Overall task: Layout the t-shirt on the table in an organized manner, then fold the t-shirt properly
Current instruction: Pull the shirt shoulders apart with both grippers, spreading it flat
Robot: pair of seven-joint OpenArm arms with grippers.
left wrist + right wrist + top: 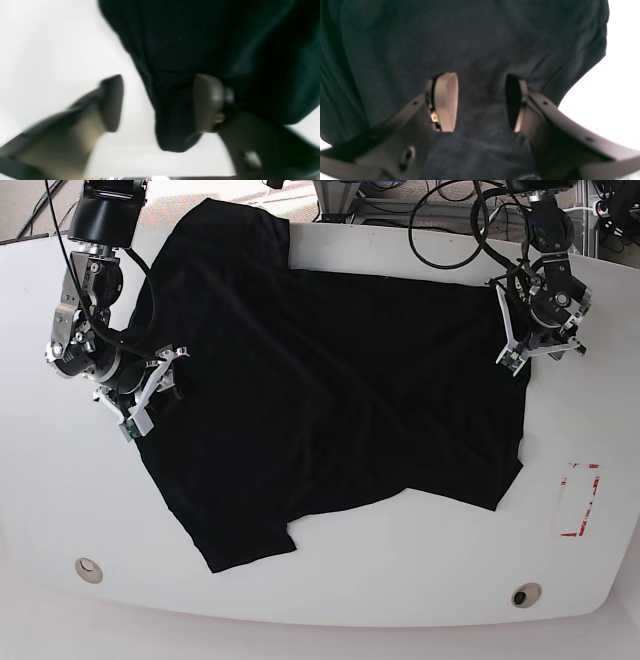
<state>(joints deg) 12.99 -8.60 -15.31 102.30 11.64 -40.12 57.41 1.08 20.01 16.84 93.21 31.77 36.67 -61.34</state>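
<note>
The black t-shirt (330, 400) lies spread on the white table (400, 590), rumpled, with one sleeve toward the front left and another at the back left. My left gripper (516, 352) is at the shirt's right edge. In the left wrist view a corner of the t-shirt (175, 120) lies on the table below its fingers (208, 102), jaws apart, touching neither pad; the view is blurred. My right gripper (150, 395) is at the shirt's left edge. Its fingers (446, 102) stand apart over the t-shirt (480, 50), with nothing in the gap.
A red tape rectangle (578, 500) marks the table at the right, beyond the shirt. Two small round holes (88, 569) (525, 593) sit near the front corners. Cables (450, 230) trail at the back edge behind the right-hand arm.
</note>
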